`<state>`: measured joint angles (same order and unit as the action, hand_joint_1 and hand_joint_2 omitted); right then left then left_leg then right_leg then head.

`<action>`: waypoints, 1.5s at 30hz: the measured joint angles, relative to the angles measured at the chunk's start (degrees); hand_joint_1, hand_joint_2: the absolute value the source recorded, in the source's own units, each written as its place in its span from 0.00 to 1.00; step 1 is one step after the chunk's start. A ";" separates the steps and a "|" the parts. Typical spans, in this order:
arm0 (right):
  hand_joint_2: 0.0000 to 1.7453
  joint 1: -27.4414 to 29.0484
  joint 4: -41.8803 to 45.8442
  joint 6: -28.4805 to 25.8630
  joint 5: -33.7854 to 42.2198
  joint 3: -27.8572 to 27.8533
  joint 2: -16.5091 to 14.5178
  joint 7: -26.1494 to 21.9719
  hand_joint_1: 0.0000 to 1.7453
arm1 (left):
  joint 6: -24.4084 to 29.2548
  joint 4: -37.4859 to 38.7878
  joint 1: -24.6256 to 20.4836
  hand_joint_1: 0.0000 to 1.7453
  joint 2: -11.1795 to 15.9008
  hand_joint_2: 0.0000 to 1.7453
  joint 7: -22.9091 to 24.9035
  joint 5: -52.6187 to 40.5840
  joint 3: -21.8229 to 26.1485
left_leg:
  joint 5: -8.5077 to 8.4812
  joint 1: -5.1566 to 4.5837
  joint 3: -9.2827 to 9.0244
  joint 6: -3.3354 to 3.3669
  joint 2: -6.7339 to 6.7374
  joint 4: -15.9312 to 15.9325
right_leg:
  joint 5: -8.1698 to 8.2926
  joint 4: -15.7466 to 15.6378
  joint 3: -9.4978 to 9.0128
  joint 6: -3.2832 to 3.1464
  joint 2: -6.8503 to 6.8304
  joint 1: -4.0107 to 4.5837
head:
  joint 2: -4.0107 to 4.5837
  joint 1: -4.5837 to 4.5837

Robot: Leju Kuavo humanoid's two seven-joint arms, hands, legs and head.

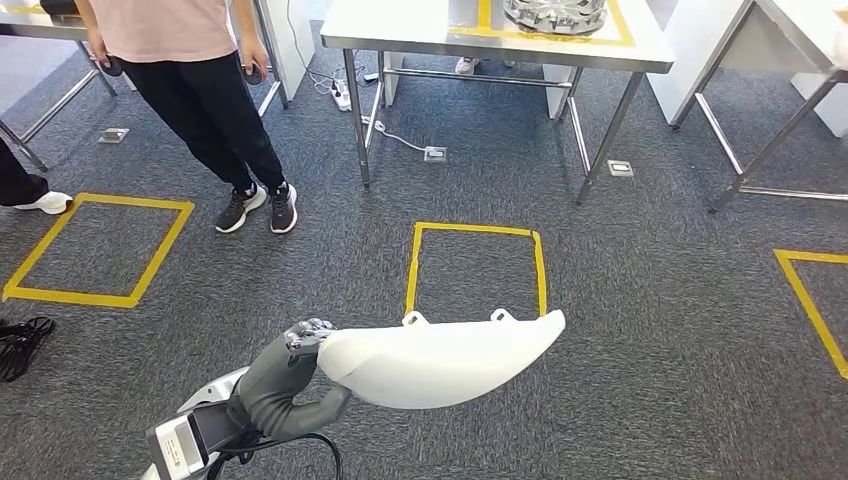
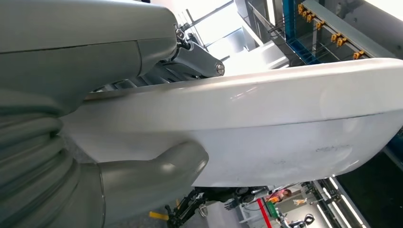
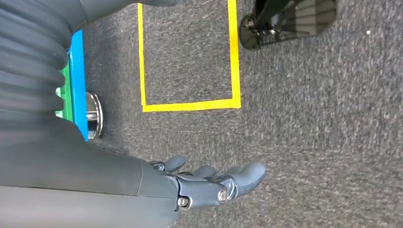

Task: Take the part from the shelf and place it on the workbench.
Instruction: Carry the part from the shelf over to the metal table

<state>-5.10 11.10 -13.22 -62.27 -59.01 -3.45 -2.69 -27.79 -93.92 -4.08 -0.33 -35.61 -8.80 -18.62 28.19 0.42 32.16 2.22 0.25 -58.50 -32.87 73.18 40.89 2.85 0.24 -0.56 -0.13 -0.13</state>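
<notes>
Left hand [image 1: 285, 372] grips the part [image 1: 440, 360] at one broad end, thumb under, fingers [image 1: 310, 332] clamped over its rim. Part: smooth glossy white shell, long and curved, tapering to a blunt tip, two small tabs along its upper edge. It is held level above the grey carpet [image 1: 640, 330], near a yellow tape square [image 1: 478, 268]. Right hand [image 3: 209, 183] hangs over carpet, fingers apart, holding nothing.
</notes>
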 joint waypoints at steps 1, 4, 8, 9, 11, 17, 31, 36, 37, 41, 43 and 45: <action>1.00 -0.01 0.00 0.05 0.03 0.00 0.00 0.01 0.00 | 0.01 -0.01 -0.02 1.00 0.00 1.00 0.02 -0.01 0.01 | 0.20 0.00 -0.31 -0.11 -0.02 0.00 | 2.24 -3.18 -1.28 -0.13 -0.01 -0.02 | 0.00 0.12; 1.00 -0.15 0.00 0.08 0.23 0.00 0.01 -0.02 0.00 | 0.01 -0.02 -0.31 1.00 -0.02 1.00 0.08 -0.02 0.01 | 0.88 -0.18 -1.04 -0.82 -0.06 -0.05 | 6.71 -13.65 -6.01 -0.97 -0.18 0.26 | 0.00 0.33; 1.00 -0.15 0.00 0.09 0.68 -0.02 0.01 -0.17 0.00 | -0.02 0.02 -1.24 1.00 -0.05 1.00 0.09 -0.03 -0.01 | 1.57 -0.21 -1.28 -2.24 -0.04 0.00 | 6.35 -15.18 -6.81 -2.47 -0.09 0.42 | 0.00 0.28; 1.00 -0.15 0.00 0.09 0.82 -0.02 0.01 -0.25 0.00 | -0.08 0.08 -1.55 1.00 -0.05 1.00 0.04 -0.01 -0.01 | 2.16 -0.18 -0.97 -2.56 -0.05 -1.00 | 6.27 -15.38 -7.11 -2.84 -0.10 0.26 | 0.00 0.14; 1.00 -0.18 0.00 0.10 1.11 -0.04 0.00 -0.40 0.00 | -0.28 0.38 -2.02 1.00 -0.04 1.00 -0.07 0.07 -0.02 | 4.73 -0.09 1.57 -2.99 -0.09 -6.50 | 6.01 -15.62 -7.75 -3.45 -0.13 0.11 | 0.00 -0.28; 1.00 -0.01 0.00 0.10 1.63 -0.48 -0.07 -0.68 0.00 | -0.81 1.87 -2.37 1.00 0.25 1.00 -1.01 0.32 -0.03 | 1.65 -0.05 5.51 -2.83 -0.08 -9.49 | 4.38 -15.59 -9.80 -3.43 0.18 0.20 | 0.00 -1.04; 1.00 0.07 0.00 -0.31 1.17 -1.22 -0.42 -0.50 0.00 | -0.52 4.02 -3.15 1.00 0.28 1.00 -1.89 0.45 -0.01 | 0.58 -0.01 -1.09 0.01 -0.46 0.37 | 0.54 -1.04 -0.30 0.11 0.03 -0.06 | 0.00 0.02; 1.00 0.00 0.00 -0.22 0.32 -1.21 -0.38 0.00 0.00 | 0.24 3.85 -2.85 1.00 0.33 1.00 -1.93 0.37 0.13 | 2.33 -0.14 -3.08 -1.32 -0.40 0.26 | 6.78 -14.62 -5.38 -1.44 -0.29 0.36 | 0.00 0.35; 1.00 0.01 0.00 -0.14 0.19 -1.20 -0.38 0.03 0.00 | 0.37 3.74 -2.72 1.00 0.36 1.00 -1.93 0.31 0.22 | 2.39 -0.20 -3.39 -1.75 -0.41 0.08 | 6.28 -14.70 -5.52 -1.95 -0.31 0.48 | 0.00 0.30; 1.00 -0.31 0.00 -0.02 -0.40 -1.20 -0.41 0.13 0.00 | 0.69 3.26 -2.43 1.00 0.61 1.00 -2.01 0.22 0.52 | 3.91 -0.08 -1.82 -2.96 -0.39 -4.61 | 6.45 -15.12 -7.41 -3.61 -0.20 0.15 | 0.00 -0.23; 1.00 -0.64 0.00 -0.03 -0.69 -1.18 -0.42 0.36 0.00 | 0.93 3.17 -2.10 1.00 0.73 1.00 -2.10 0.26 0.79 | 6.62 -0.02 2.63 -3.35 -0.39 -11.68 | 5.82 -15.17 -7.98 -3.97 -0.17 0.20 | 0.00 -0.69; 1.00 -0.79 0.00 -0.04 -0.85 -1.16 -0.42 0.64 0.00 | 1.13 3.17 -1.60 1.00 0.82 1.00 -2.21 0.26 1.15 | 8.11 -0.02 6.37 -3.42 -0.38 -15.84 | 5.09 -15.16 -8.68 -4.03 -0.09 0.27 | 0.00 -0.97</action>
<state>-5.88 11.10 -13.26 -63.12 -60.17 -3.87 -2.05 -26.66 -90.75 -5.67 0.50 -37.82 -8.54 -17.47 36.30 0.40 38.52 -1.21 -0.13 -74.34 -27.78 58.02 32.21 -1.18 0.16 -0.29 -0.13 -1.10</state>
